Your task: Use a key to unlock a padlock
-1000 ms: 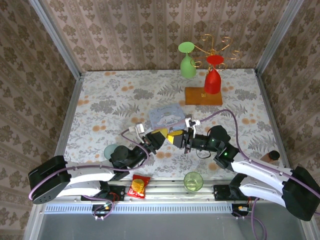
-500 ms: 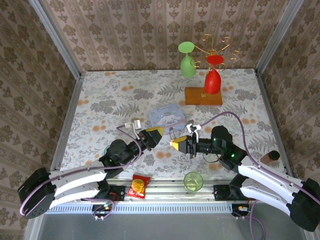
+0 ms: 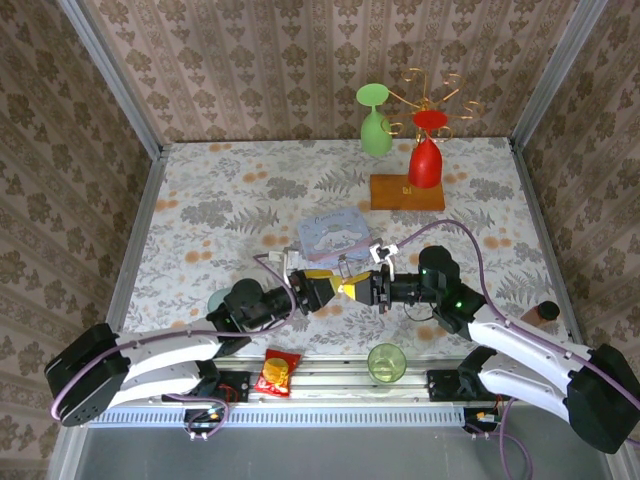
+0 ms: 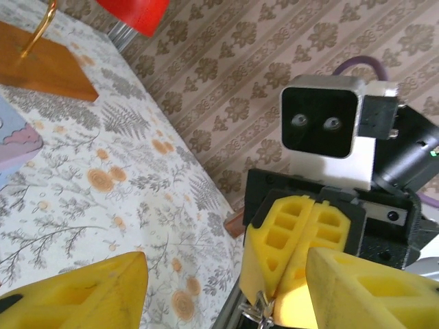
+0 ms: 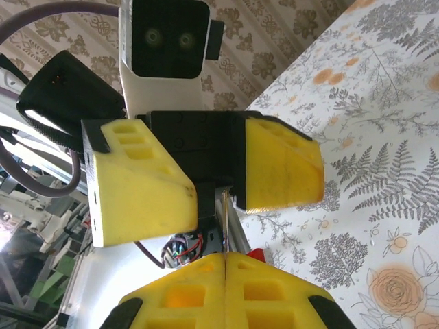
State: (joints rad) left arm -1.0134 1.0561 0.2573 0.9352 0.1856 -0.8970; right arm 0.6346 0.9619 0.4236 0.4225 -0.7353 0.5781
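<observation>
I judge this the meeting step, lock and key brought together in the air before any turning; my right gripper (image 4: 302, 248) has its yellow fingers pressed together on a thin silvery piece (image 5: 224, 218) that sticks out toward my left gripper (image 5: 218, 186), whose fingers stand apart with nothing between them. Whether that piece is the key's blade or the padlock's shackle I cannot tell; the brass body of the padlock I cannot make out, so I place it only there, at the right fingertips. Both arms reach low and inward from their bases, wrists turned so the grippers face tip to tip, raised above the table (image 3: 200, 205) by the middle of its near edge, just nearside of the pale blue tin (image 3: 333, 230). Next, I think, the left must line up squarely and close on the piece without knocking it askew.
</observation>
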